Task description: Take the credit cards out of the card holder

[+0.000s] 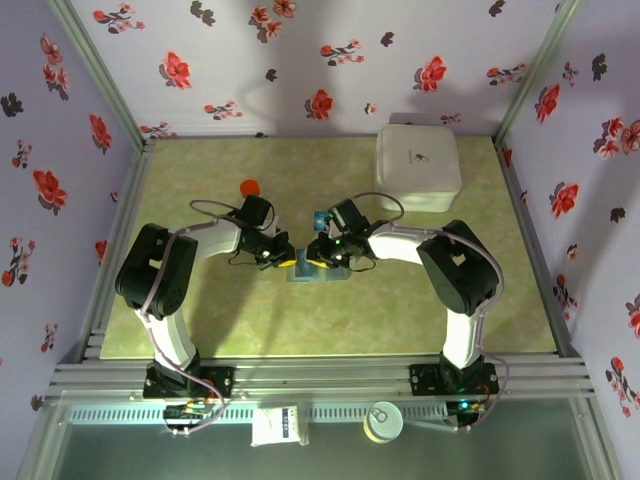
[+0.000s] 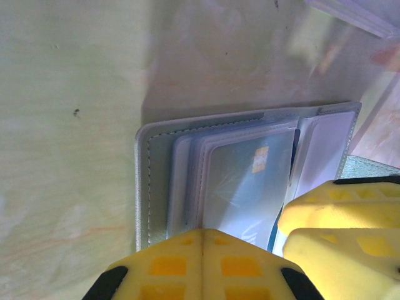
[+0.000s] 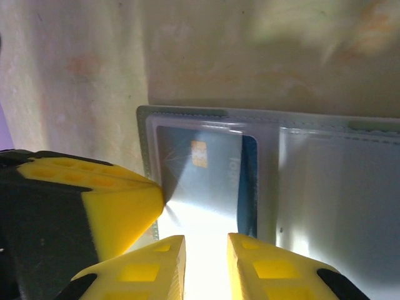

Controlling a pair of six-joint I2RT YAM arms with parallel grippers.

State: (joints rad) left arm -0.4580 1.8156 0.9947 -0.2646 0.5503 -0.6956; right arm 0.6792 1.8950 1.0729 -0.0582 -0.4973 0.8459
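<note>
1. Left wrist view: left gripper (image 2: 201, 247), shut tight, sits at the edge of the flat grey-blue folding card holder (image 2: 142, 187), open on the desk (image 2: 75, 125).
2. Its thin blue credit card (image 3: 200, 181) lies under the right gripper (image 3: 206, 247), whose jaws are a little apart.
3. The thin card may slip out, or drag the holder up.

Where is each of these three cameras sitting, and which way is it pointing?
Top external: above and behind the arms, looking down on the table; both arms show, with the left gripper and right gripper meeting over the card holder.
Left wrist: on the left arm, looking down past its shut fingers at the holder.
Right wrist: on the right arm, looking down past its slightly parted fingers at the holder.
Shared: both wrist views show the credit card and the other arm's yellow fingertip.
</note>
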